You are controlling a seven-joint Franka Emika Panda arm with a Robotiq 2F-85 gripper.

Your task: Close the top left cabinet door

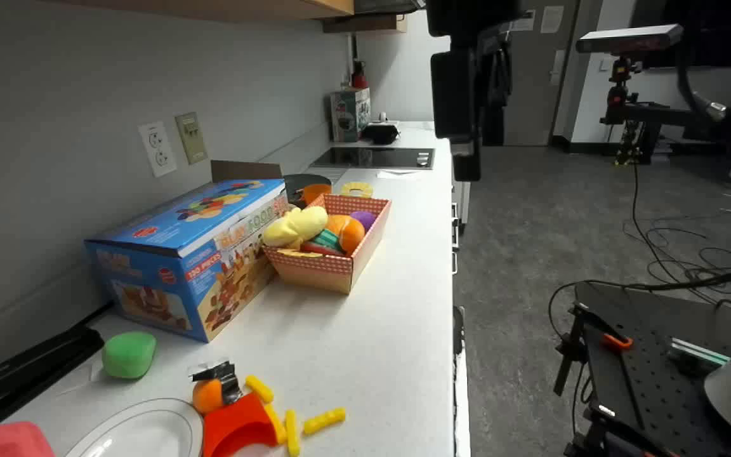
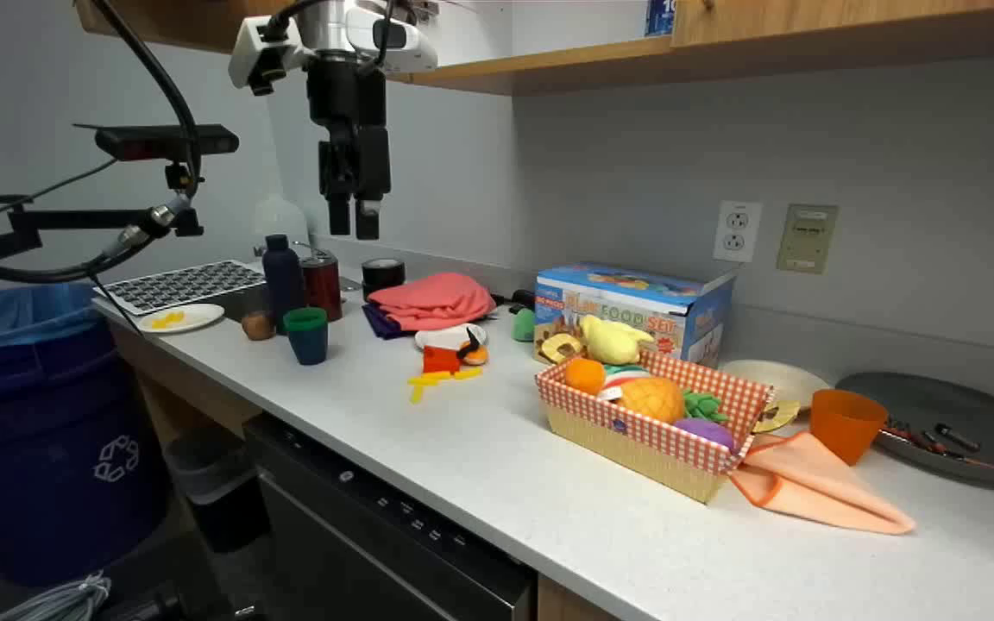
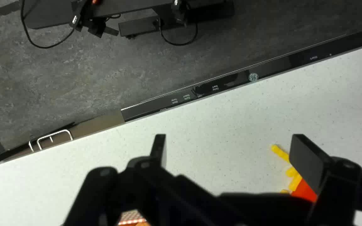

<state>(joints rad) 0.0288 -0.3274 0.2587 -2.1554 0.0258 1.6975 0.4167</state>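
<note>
The wooden upper cabinet [image 2: 678, 69] is on the wall [image 2: 618, 155] above the white tabletop [image 2: 462, 448], cut by the top of both exterior views; which door is its top left one, I cannot tell. My hand [image 3: 231, 153] points down to this tabletop, released, its fingers [image 3: 306, 160] well apart, and grey floor [image 1: 530, 222] lies beside it, lower. The blue box [image 2: 635, 297] says "PLAY FOOD SET", and the black dishwasher [image 2: 376, 535] "GE" and "Start".

In the wrist view my gripper [image 3: 228, 147] is spread wide, with bare counter [image 3: 206, 135] between its two sides; here I have room downward. In an exterior view, seen from the gripper, a bottle [image 2: 284, 280] stands in the way at eight o'clock, the basket [image 2: 635, 448] at four, and the overhead cabinet [image 2: 540, 79] at two.
</note>
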